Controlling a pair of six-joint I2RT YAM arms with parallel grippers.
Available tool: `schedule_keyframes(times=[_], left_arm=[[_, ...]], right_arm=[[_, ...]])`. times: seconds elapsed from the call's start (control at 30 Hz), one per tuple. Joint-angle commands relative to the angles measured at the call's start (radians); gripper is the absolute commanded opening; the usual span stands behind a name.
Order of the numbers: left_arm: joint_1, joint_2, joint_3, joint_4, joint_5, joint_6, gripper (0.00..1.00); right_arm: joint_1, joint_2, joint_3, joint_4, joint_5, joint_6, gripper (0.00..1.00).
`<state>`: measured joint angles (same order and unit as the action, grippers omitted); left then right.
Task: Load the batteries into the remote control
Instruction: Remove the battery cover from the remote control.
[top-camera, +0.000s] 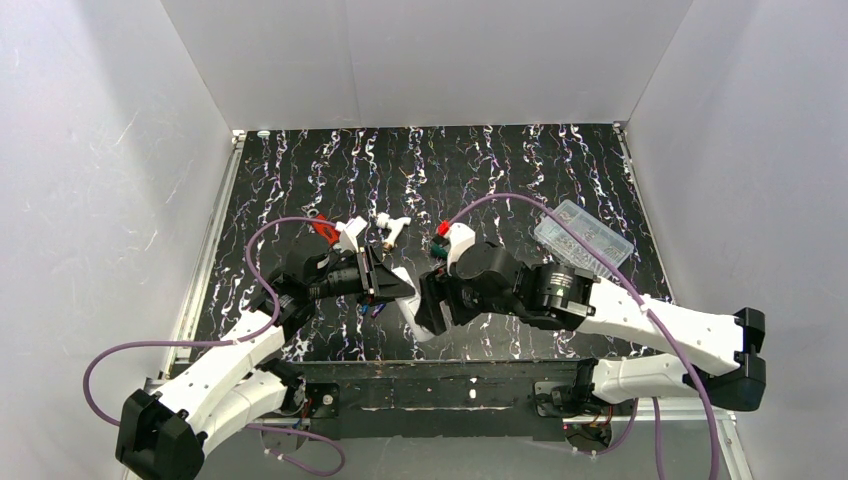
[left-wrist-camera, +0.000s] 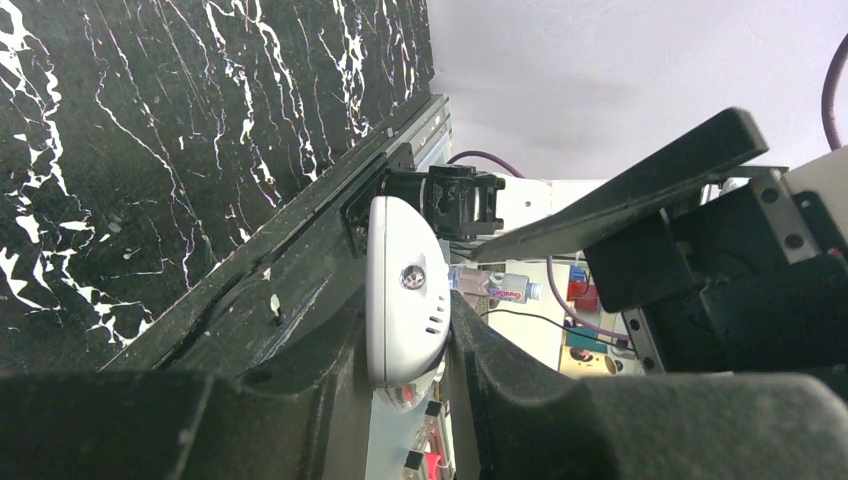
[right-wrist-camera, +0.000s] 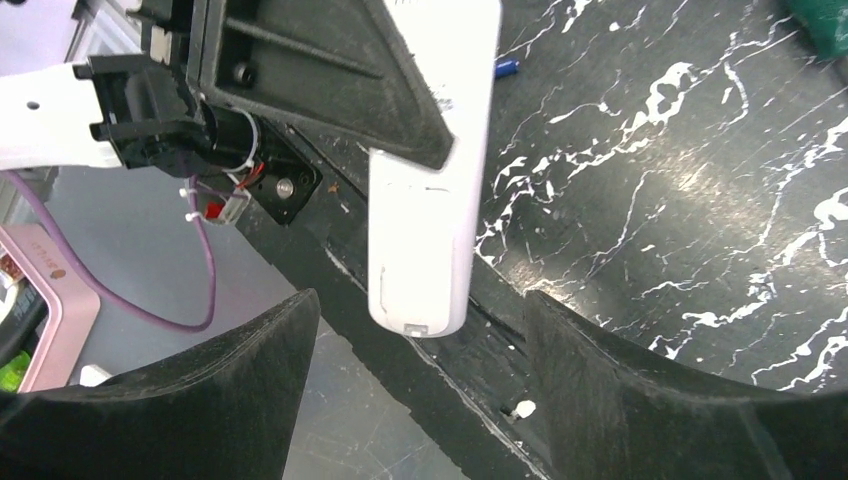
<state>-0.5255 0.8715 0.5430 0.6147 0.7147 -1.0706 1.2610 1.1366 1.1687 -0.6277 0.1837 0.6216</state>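
My left gripper is shut on the white remote control and holds it above the table's near edge. In the left wrist view the remote sits clamped between the two black fingers of the gripper. My right gripper faces it, open and empty. In the right wrist view the remote's free end hangs just short of the gap of the open gripper, touching neither finger. Small blue batteries lie on the mat under the left gripper; one blue tip shows in the right wrist view.
A white T-shaped pipe fitting lies behind the left gripper. A clear plastic box stands at the right. A green-handled tool lies by the right wrist. The table's near edge rail runs just below both grippers.
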Motion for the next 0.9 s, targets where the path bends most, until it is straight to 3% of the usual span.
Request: schedule_keyframes(times=[0.0, 0.63, 0.87], left_arm=[[-0.001, -0.011, 0.018, 0.018, 0.048, 0.012, 0.0], [-0.001, -0.019, 0.024, 0.0, 0.055, 0.016, 0.0], [-0.001, -0.017, 0.029, 0.0, 0.062, 0.012, 0.0]], right_arm=[[0.039, 0.027, 0.007, 0.02, 0.002, 0.023, 0.83], [0.043, 0.085, -0.02, 0.042, 0.002, 0.025, 0.71], [0.043, 0.098, -0.017, 0.045, -0.007, 0.01, 0.61]])
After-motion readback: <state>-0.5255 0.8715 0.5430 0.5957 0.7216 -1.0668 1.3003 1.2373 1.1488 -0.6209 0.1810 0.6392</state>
